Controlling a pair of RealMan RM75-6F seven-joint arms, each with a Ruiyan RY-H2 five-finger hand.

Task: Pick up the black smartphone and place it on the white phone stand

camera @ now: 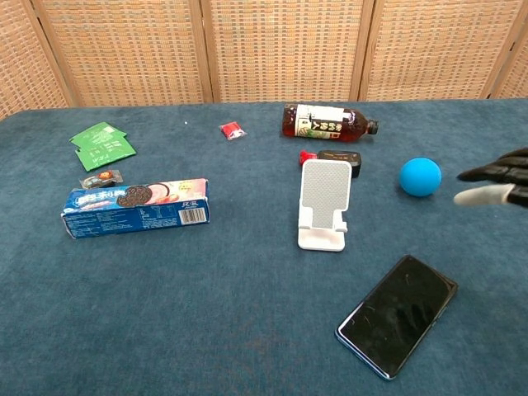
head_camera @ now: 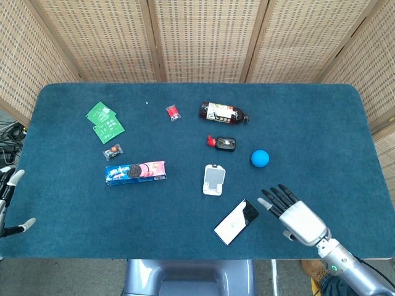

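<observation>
At the far left edge of the head view the left hand (head_camera: 8, 200) hangs off the table's side, only its fingertips showing; they look apart and hold nothing, and it is well apart from everything the task concerns. Far to the left of the right hand lies a biscuit box (head_camera: 136, 172). Nearer, up and to the left of that hand, the white phone stand (head_camera: 213, 179) stands upright with its back plate facing the robot, as the chest view shows (camera: 322, 205). Just beside the right hand's fingertips, on their left, the black smartphone (head_camera: 236, 221) lies flat on the blue cloth, screen up, its long axis running diagonally from near-left to far-right; its far-right corner is the part closest to the fingers. The right hand (head_camera: 293, 216) hovers with fingers spread and empty, pointing up-left past that corner, not touching the phone. Beyond the hand sits a blue ball (head_camera: 260, 158). The right hand is plainly the nearer one, so the pick-up looks like its job.
</observation>
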